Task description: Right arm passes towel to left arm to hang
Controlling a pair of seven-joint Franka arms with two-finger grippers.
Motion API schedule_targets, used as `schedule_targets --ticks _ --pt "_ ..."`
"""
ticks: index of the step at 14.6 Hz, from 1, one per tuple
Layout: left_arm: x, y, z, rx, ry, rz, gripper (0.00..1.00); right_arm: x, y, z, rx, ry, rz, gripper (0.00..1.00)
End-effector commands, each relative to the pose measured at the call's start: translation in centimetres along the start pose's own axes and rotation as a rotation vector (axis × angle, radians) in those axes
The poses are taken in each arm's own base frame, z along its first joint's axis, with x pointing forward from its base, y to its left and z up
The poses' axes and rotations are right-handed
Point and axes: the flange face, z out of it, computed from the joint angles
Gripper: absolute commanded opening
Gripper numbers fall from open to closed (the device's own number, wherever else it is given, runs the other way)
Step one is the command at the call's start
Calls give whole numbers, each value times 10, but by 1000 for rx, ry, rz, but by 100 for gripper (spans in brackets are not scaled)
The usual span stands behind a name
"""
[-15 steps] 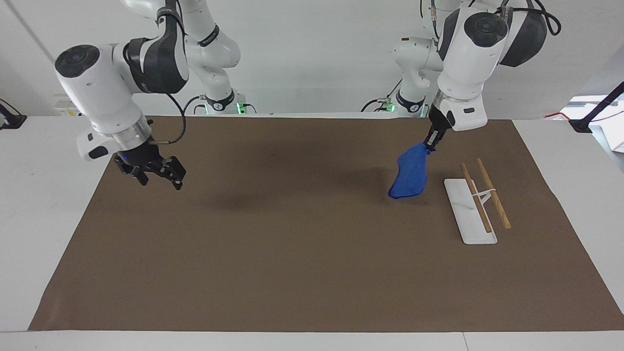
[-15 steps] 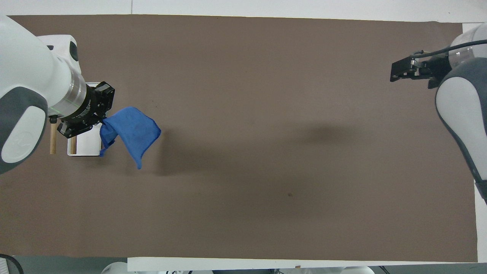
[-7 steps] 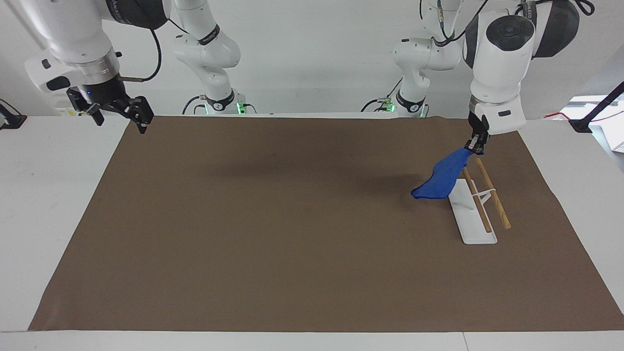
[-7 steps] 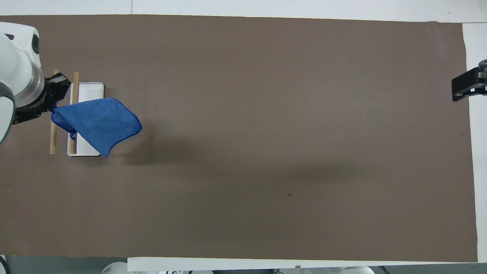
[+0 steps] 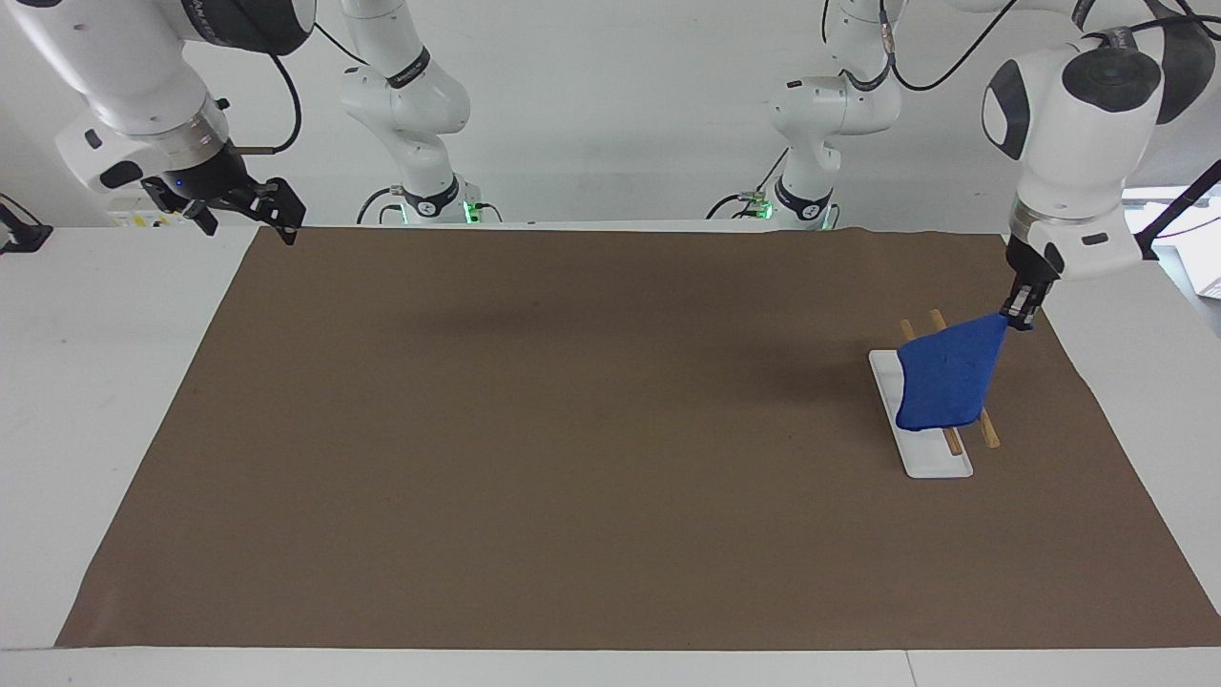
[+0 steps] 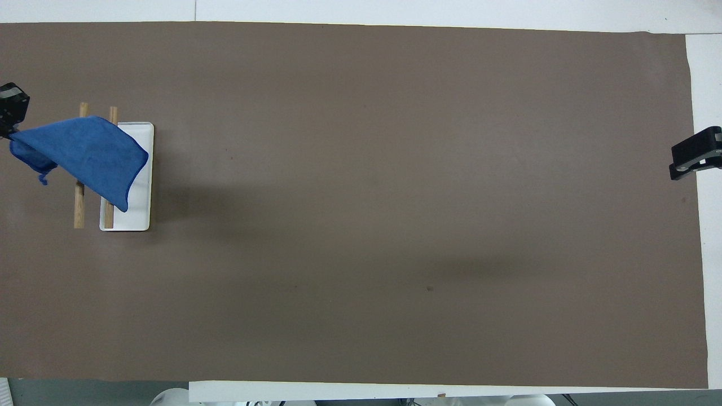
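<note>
The towel (image 5: 944,382) is a bright blue cloth that hangs by one corner from my left gripper (image 5: 1019,313), which is shut on it. It hangs over the rack, a white base (image 5: 930,460) with two wooden rods (image 5: 988,435), and hides most of the rods. I cannot tell whether it touches them. In the overhead view the towel (image 6: 84,155) spreads across both rods (image 6: 79,208) and part of the base (image 6: 141,194); the left gripper (image 6: 11,113) is at the edge of that view. My right gripper (image 5: 250,212) is open, empty and raised over the mat's side edge at the right arm's end; it also shows in the overhead view (image 6: 695,160).
A brown mat (image 5: 572,429) covers most of the white table (image 5: 95,382). The rack stands on the mat near the left arm's end. Nothing else lies on the mat.
My left gripper has carried the towel toward the left arm's end, from beside the rack to over its rods. My right gripper has pulled up and out to the mat's side edge.
</note>
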Motion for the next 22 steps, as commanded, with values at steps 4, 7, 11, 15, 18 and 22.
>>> schedule_targets --ticks 4,7,11,15,18,22 --pt "-8 -44 44 -15 30 39 0 -8 7 -2 14 11 -3 100" --pt "-20 -69 66 -6 18 61 0 -7 7 1 15 5 -2 100" --pt "-22 -83 78 -20 33 63 2 -7 2 2 15 1 -13 100" --pt "-17 -93 80 -14 28 41 95 -10 3 3 17 -2 -19 100" --pt "-23 -79 71 5 -9 60 100 -9 3 3 18 6 -18 100" --pt "-48 -40 12 -25 -125 124 100 -8 10 7 36 9 -15 100"
